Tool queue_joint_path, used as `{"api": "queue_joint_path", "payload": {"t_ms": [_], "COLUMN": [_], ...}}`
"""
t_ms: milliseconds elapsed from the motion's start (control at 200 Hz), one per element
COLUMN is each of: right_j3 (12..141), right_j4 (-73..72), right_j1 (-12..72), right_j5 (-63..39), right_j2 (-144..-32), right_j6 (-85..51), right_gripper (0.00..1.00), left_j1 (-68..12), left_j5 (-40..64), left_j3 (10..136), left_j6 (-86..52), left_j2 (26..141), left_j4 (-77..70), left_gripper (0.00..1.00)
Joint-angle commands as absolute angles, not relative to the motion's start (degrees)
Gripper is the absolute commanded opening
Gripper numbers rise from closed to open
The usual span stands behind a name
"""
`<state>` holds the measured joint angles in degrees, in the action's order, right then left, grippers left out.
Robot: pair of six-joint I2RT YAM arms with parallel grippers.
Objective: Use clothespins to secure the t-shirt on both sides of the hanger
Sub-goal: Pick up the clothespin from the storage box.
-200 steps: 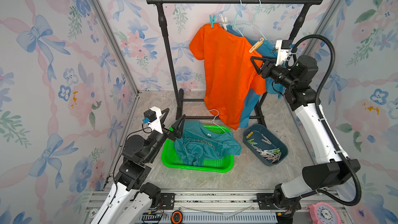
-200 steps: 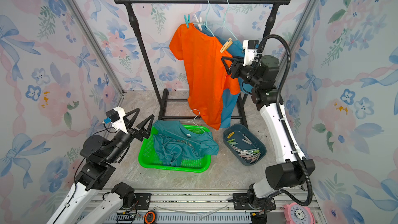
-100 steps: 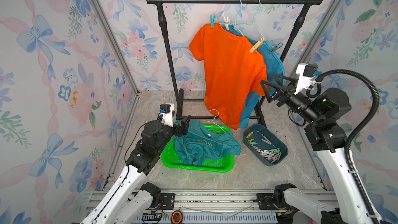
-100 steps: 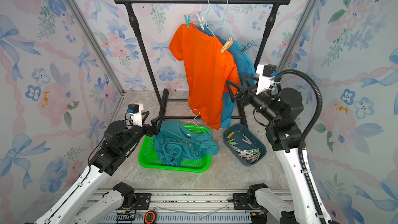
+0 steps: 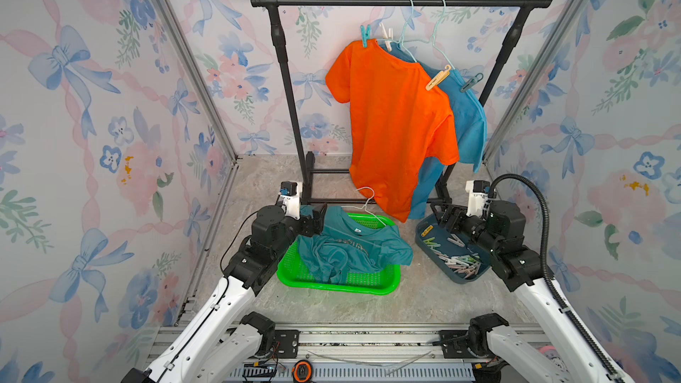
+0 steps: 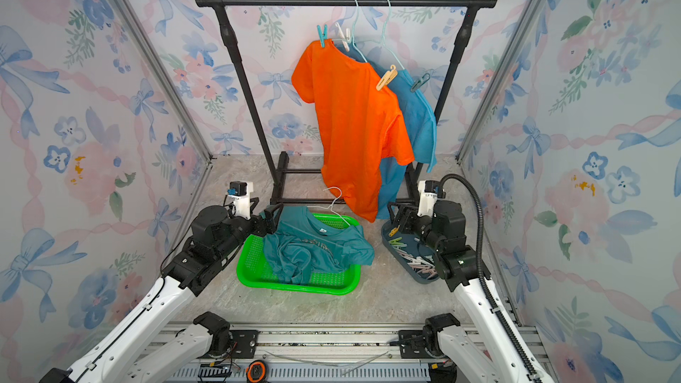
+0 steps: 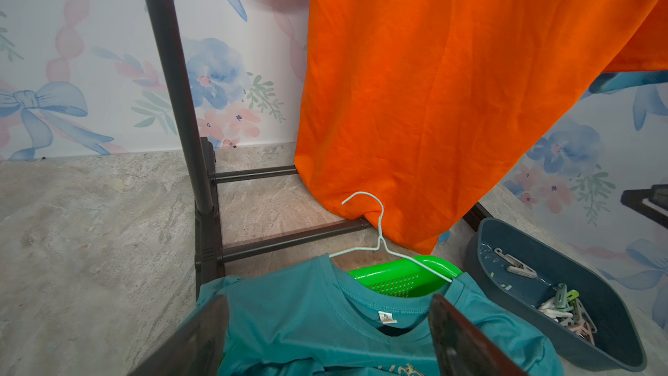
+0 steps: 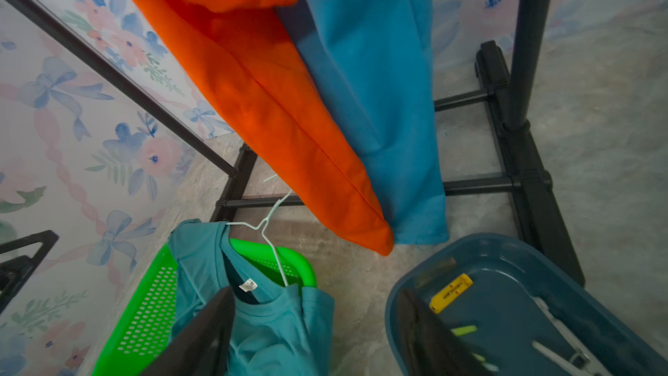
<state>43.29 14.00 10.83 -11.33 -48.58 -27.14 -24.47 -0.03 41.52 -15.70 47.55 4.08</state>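
As left gripper point(image 7: 329, 302) gapes, right gripper point(image 8: 316, 294) gapes (empty).

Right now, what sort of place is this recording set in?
Likely a staged laundry corner for robot trials: a clothes rail with pegged shirts, a green basket holding a teal shirt, and a tray of clothespins.

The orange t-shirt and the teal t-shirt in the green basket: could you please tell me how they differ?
The orange t-shirt hangs spread from the rack; the teal t-shirt lies crumpled in the green basket. The orange t-shirt is pegged at its shoulders by two clothespins; the teal t-shirt has none. Both sit on pale wire hangers.
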Motion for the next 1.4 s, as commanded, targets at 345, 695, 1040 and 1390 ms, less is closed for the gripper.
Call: {"api": "queue_joint_path", "payload": {"t_ms": [345,695,1040,1390], "right_j3": [43.7,44.9,41.0,42.6], "right_j4": [13.0,15.1,15.8,15.9], "right_j1": [2.3,3.7,3.9,4.6], "right_j5": [-5.5,3.8,8.9,8.4], "right_j2": [-69.4,-75.5,-77.1,-82.8], "right_j6": [-30.4,-26.6,-24.9,-26.9], "right_gripper": [0.65,0.45,0.46,0.61], "left_j1": [-24.2,-24.2,-24.3,-25.0], "left_j5": [-0.4,-0.7,0.4,0.1], "left_j3": [40.7,40.5,40.5,40.5], "left_j6": [-15.6,-15.3,-15.7,-15.6], "left_j2": [45.8,44.9,45.4,45.4], "left_j4": [5.0,5.4,5.3,5.4], "left_gripper": [0.87,0.87,0.87,0.87]}}
